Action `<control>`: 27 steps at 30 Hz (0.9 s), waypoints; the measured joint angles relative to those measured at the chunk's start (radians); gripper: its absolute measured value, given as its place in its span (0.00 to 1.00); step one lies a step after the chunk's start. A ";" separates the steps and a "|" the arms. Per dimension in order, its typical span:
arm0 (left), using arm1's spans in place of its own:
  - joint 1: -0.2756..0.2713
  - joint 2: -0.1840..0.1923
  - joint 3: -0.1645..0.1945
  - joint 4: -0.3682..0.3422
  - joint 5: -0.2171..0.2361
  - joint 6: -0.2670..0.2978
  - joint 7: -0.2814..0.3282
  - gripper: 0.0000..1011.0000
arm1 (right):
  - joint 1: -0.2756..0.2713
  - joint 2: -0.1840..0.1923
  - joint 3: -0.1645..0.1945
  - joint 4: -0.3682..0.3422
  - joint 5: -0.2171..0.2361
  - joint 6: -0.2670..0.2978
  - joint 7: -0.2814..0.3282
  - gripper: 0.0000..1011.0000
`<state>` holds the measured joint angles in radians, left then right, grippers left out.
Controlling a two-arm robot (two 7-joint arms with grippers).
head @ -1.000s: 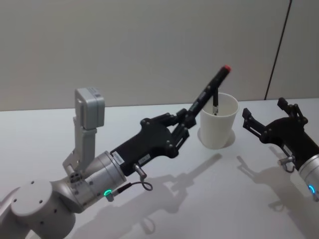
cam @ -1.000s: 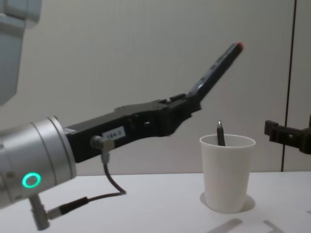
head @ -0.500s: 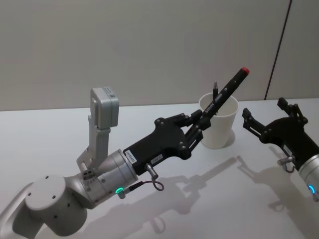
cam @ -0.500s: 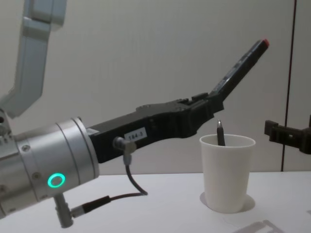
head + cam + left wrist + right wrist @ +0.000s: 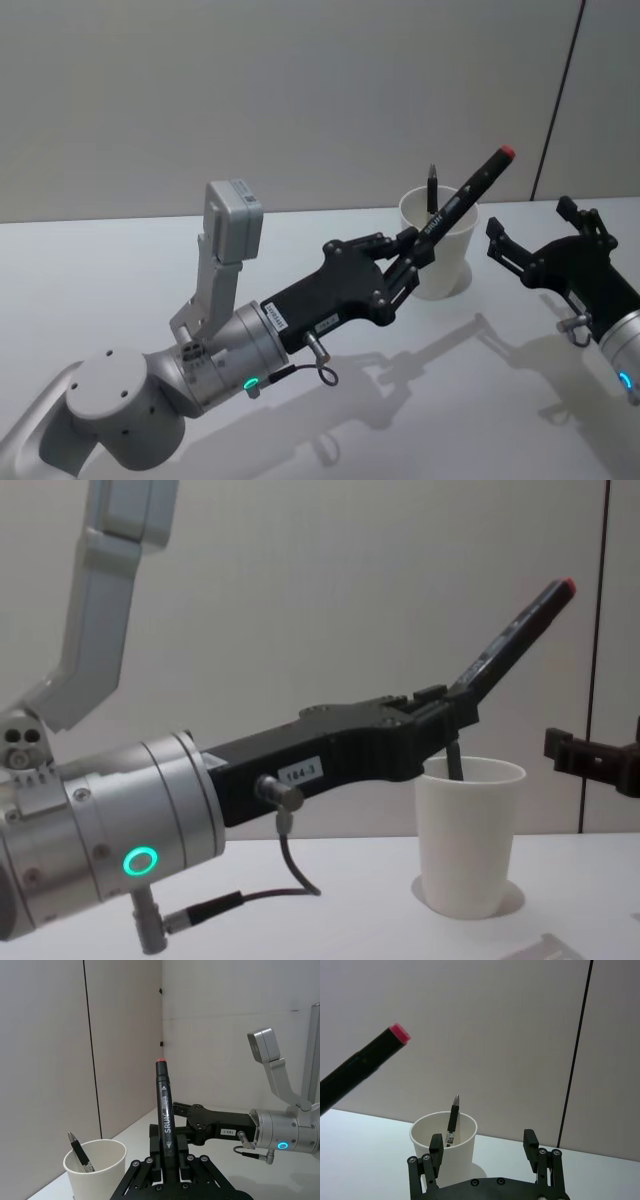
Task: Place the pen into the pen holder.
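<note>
Left gripper (image 5: 412, 245) nearer pen holder (image 5: 456, 272); pen (image 5: 466, 194) base hidden in jaws.

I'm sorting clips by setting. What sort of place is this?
Likely a robotics lab or test room: a white table, a plain grey wall, and a paper-cup pen holder, with the left gripper holding a pen near it and the right gripper open.

Left arm: stretched from 7 o'clock toward 1 o'clock, wrist raised. My left gripper (image 5: 408, 262): fingers clamped on the pen (image 5: 465, 190). Right arm: parked at 4 o'clock. My right gripper (image 5: 540, 232): fingers spread wide, aimed toward 10 o'clock.
</note>
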<state>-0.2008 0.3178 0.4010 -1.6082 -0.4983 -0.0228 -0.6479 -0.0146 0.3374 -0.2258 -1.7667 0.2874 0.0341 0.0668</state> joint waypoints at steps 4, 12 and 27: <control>-0.003 -0.002 0.003 0.004 0.010 0.000 0.000 0.19 | 0.000 0.000 0.000 0.000 0.000 0.000 0.000 0.99; -0.006 -0.004 0.006 0.007 0.019 0.000 0.000 0.19 | -0.003 0.001 0.002 -0.010 0.015 0.003 0.007 0.99; -0.008 -0.006 0.008 0.010 0.028 0.001 0.001 0.19 | -0.048 0.037 0.034 -0.117 0.203 0.050 0.068 0.99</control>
<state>-0.2087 0.3121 0.4088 -1.5982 -0.4705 -0.0218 -0.6467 -0.0622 0.3744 -0.1920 -1.8842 0.4906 0.0843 0.1347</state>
